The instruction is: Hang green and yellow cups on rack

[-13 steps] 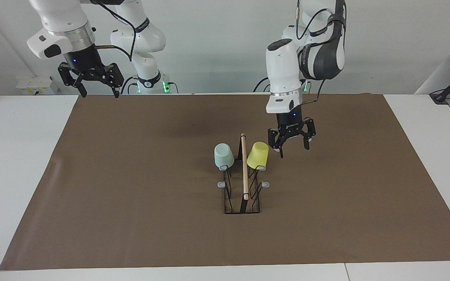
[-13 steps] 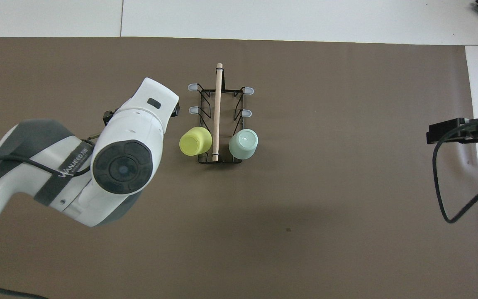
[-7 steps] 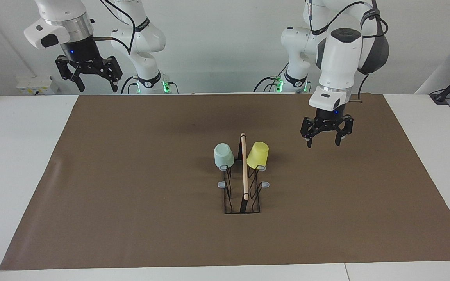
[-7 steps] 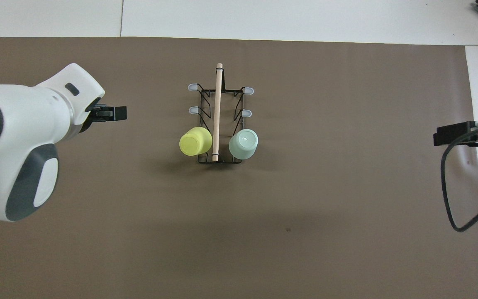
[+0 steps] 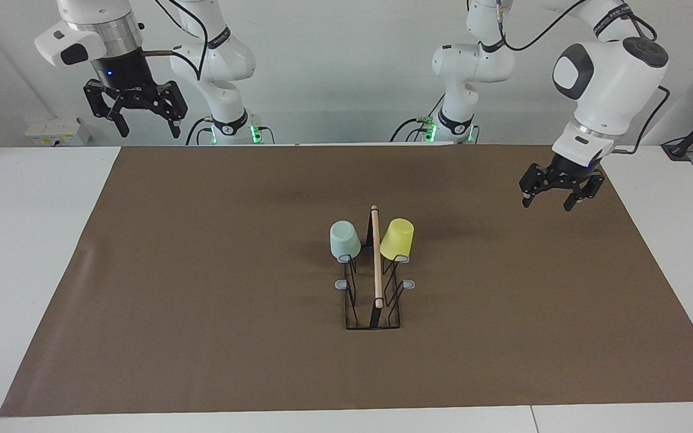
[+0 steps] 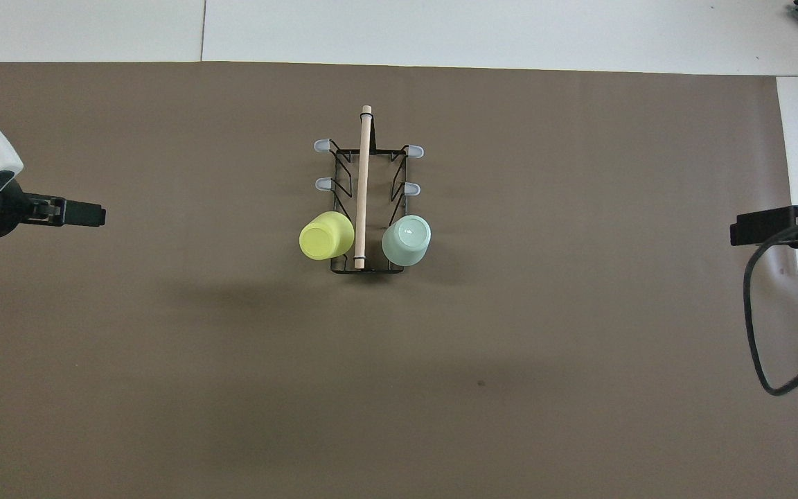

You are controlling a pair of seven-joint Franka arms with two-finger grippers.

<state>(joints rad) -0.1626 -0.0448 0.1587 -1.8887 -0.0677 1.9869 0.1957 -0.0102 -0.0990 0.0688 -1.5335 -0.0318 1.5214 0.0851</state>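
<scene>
The black wire rack (image 5: 374, 300) (image 6: 366, 201) with a wooden rod on top stands mid-mat. The mint green cup (image 5: 344, 239) (image 6: 406, 240) hangs upside down on the prong nearest the robots on the right arm's side. The yellow cup (image 5: 397, 239) (image 6: 326, 235) hangs upside down on the matching prong on the left arm's side. My left gripper (image 5: 554, 198) (image 6: 80, 214) is open and empty, raised over the mat toward the left arm's end. My right gripper (image 5: 145, 123) (image 6: 759, 226) is open and empty, raised high over the right arm's end of the mat.
A brown mat (image 5: 202, 270) covers most of the white table (image 5: 27, 240). Several rack prongs with grey tips (image 5: 341, 284) are bare. A black cable (image 6: 759, 333) hangs from the right arm.
My left gripper has moved away from beside the yellow cup, toward the left arm's end of the table, and risen a little. My right gripper has lifted slightly. The cups and rack have not moved.
</scene>
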